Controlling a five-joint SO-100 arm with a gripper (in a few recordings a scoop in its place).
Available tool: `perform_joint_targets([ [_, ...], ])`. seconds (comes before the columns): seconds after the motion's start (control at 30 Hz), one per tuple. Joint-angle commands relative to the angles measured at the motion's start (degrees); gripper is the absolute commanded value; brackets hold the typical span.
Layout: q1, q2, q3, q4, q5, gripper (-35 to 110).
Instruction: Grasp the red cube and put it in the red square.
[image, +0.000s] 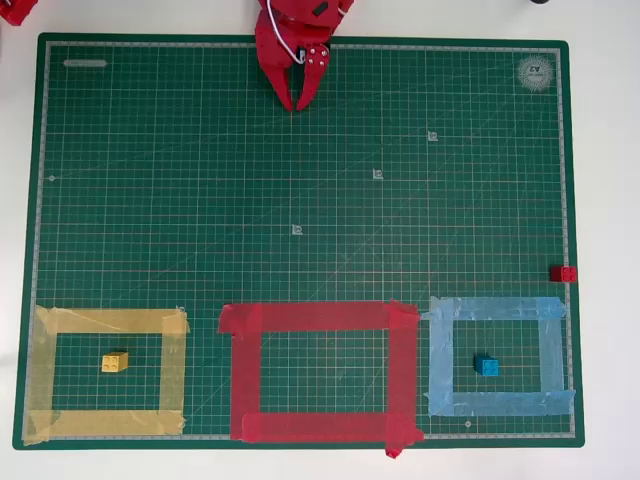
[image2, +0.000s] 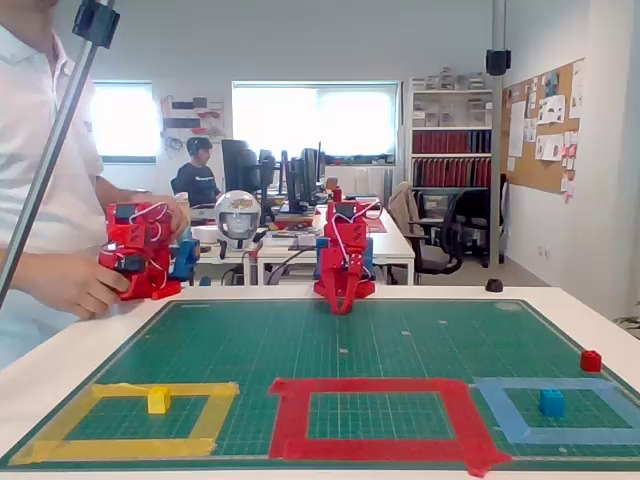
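Currently: gripper (image: 299, 103) at far mat edge, jaws nearly closed, tips together, holding nothing | red cube (image: 563, 273) at right mat edge, well apart | red square (image: 318, 318) near-centre, unoccupied.

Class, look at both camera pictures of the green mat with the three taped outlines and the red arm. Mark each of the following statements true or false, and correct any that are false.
1. The red cube lies inside the red square. False: it sits at the mat's right edge in the overhead view, outside every outline.
2. The yellow cube sits inside the yellow tape outline. True.
3. The end effector is holding the red cube. False: it is at the far side of the mat, well away from the cube, and carries nothing.
4. The blue cube sits inside the light-blue tape outline. True.
5. The red square lies between the other two outlines. True.
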Motion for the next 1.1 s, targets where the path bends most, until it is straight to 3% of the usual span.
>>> perform_joint_targets([
  [0.0,-1.93,-3.52,-1.49,-3.08,-0.26,1],
  [0.13,-7.03,-19.78,-15.03,-13.36,-2.29,1],
  [0.23,-16.88,-36.65,-29.27,-22.76,-2.29,1],
  [0.47,-34.72,-63.81,-44.65,-65.57,-2.81,1],
  [0.5,-36.12,-67.5,-47.29,-67.59,-2.81,1],
  [0.6,-38.5,-80.24,-59.77,-64.34,-1.14,1],
  [0.83,-41.22,-113.55,-113.64,-23.64,9.58,1],
  [1.07,-44.38,-134.21,-147.22,-4.57,14.41,1],
])
